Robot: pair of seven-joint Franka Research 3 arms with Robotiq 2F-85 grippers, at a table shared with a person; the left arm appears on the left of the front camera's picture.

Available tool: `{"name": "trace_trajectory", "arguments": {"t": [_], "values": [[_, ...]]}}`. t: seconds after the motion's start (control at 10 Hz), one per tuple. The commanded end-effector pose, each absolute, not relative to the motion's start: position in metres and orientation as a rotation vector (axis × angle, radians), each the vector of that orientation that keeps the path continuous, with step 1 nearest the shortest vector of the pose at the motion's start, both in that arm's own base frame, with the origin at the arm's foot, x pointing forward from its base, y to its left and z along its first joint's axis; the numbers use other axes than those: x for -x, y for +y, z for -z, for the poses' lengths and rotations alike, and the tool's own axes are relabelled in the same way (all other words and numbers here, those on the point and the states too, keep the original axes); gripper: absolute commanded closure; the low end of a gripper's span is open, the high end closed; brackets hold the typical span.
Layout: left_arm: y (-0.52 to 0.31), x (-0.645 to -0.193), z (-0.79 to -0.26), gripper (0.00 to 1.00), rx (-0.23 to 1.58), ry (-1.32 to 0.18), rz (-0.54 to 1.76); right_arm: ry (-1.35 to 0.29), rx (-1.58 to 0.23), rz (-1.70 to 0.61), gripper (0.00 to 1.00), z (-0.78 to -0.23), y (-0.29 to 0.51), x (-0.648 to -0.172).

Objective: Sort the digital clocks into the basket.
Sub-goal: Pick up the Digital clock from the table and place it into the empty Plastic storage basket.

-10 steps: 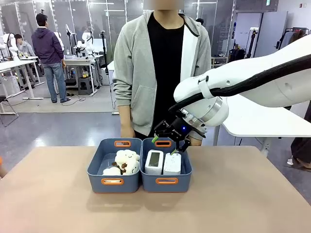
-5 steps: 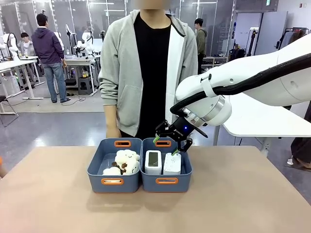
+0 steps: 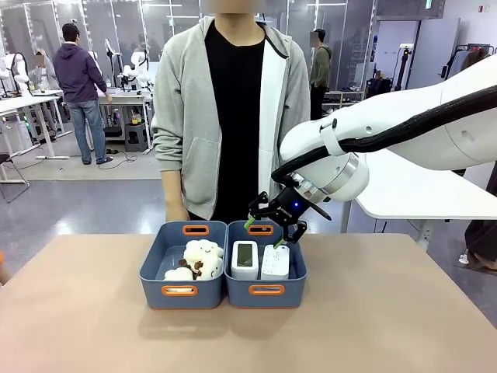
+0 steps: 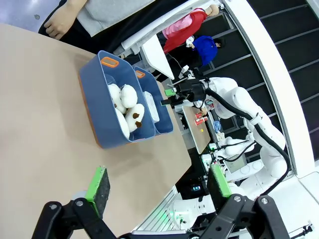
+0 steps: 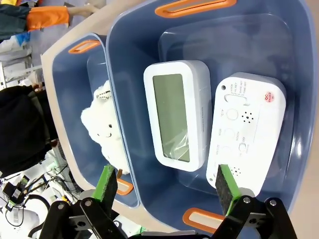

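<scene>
Both digital clocks [image 5: 179, 114] lay side by side in the right-hand basket [image 3: 266, 289] — sorted apart from the sheep plush toys [image 3: 200, 260]. The right end effector [image 3: 275, 230] hovered above them, released and empty; the left end effector [image 4: 158, 187] was spread wide over the desk [image 3: 388, 326].

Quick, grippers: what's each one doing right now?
Left gripper: open, empty.
Right gripper: open, empty, above two white plastic digital clocks in blue plastic basket.

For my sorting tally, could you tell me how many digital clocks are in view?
2. Both lie in the right-hand blue basket: one clock display-up, the other clock beside it, back-up.
</scene>
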State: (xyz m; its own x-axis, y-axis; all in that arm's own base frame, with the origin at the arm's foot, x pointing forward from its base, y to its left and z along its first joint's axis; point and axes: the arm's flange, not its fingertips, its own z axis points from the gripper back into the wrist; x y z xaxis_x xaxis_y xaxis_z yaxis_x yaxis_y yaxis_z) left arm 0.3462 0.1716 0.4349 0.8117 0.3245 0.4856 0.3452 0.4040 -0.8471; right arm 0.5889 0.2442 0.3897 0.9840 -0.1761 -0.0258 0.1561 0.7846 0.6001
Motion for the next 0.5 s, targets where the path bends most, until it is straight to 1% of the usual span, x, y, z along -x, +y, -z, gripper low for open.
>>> {"name": "trace_trajectory", "arguments": {"t": [0.0, 0.4], "values": [[0.1712, -0.3472, -0.4358, 0.0, 1.204, -0.689, 0.018, -0.044, -0.645, 0.181, 0.0, -0.389, 0.2473, -0.5916], [0.1712, -0.3472, -0.4358, 0.0, 1.204, -0.689, 0.018, -0.033, -0.645, 0.179, 0.0, -0.3902, 0.2443, -0.5892]]}}
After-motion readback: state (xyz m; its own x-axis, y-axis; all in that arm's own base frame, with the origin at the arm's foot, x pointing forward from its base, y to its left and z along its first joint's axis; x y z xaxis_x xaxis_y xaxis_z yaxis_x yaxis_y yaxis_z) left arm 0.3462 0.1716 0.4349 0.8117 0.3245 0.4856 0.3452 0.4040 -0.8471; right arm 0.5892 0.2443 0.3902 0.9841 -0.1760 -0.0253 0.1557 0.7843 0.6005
